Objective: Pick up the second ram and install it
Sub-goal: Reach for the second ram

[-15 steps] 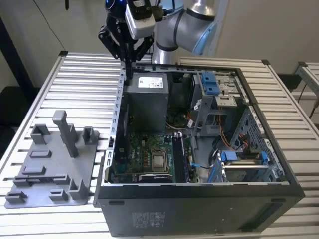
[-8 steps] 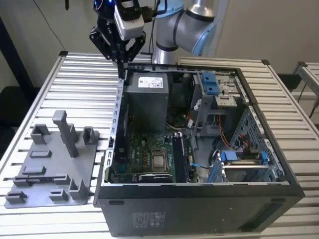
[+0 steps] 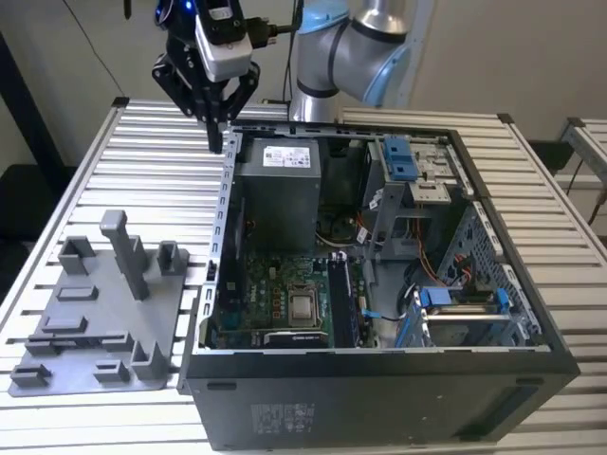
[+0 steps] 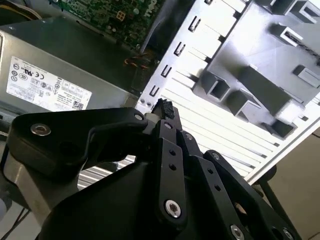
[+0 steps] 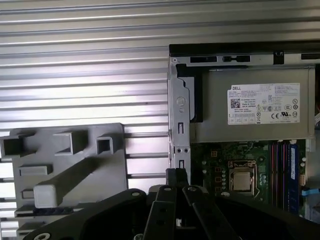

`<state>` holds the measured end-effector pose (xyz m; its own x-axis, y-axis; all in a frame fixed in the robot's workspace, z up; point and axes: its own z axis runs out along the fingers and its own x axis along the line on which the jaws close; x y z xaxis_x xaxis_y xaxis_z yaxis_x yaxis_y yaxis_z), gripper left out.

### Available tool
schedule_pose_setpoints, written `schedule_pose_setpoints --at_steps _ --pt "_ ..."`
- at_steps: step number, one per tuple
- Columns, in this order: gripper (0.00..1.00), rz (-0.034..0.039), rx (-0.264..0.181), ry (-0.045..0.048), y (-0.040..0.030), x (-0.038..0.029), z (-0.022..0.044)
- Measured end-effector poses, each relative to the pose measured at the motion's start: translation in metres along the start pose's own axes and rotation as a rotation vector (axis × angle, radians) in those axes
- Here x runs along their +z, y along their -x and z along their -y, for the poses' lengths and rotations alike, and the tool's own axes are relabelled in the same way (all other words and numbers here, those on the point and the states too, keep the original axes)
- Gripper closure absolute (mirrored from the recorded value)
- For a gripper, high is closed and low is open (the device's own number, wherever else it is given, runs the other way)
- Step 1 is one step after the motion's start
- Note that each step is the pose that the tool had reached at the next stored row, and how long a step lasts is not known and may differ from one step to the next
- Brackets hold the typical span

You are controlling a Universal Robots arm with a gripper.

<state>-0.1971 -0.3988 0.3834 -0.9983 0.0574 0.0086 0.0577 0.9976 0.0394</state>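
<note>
The tool (image 3: 216, 142) hung closed and empty over the computer case's (image 3: 226, 194) wall beside the power supply (image 3: 277, 194), well apart from the grey holder (image 3: 95, 322). What I took for the second ram (image 3: 341, 299) lay in the grey holder beside the case. I worried that a straight descent would strike that sheet-metal rim, and that a half-seated stick could pop loose. I couldn't tell whether the motherboard slot's latches were shut.

Ribbed bare-metal counter (image 3: 142, 161), lightly shiny; matt grey plastic holder (image 3: 100, 318); case (image 3: 379, 408) of dark painted sheet metal; matt black fingers (image 3: 216, 133).
</note>
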Motion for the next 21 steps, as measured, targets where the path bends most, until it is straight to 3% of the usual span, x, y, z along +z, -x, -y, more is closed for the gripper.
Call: schedule_pose_setpoints --at_steps 6,21 --pt "0.89 -0.0049 -0.004 -0.0038 -0.0173 0.0026 0.0011" --pt "0.89 -0.0061 -0.019 -0.0076 -0.0655 0.0071 0.004"
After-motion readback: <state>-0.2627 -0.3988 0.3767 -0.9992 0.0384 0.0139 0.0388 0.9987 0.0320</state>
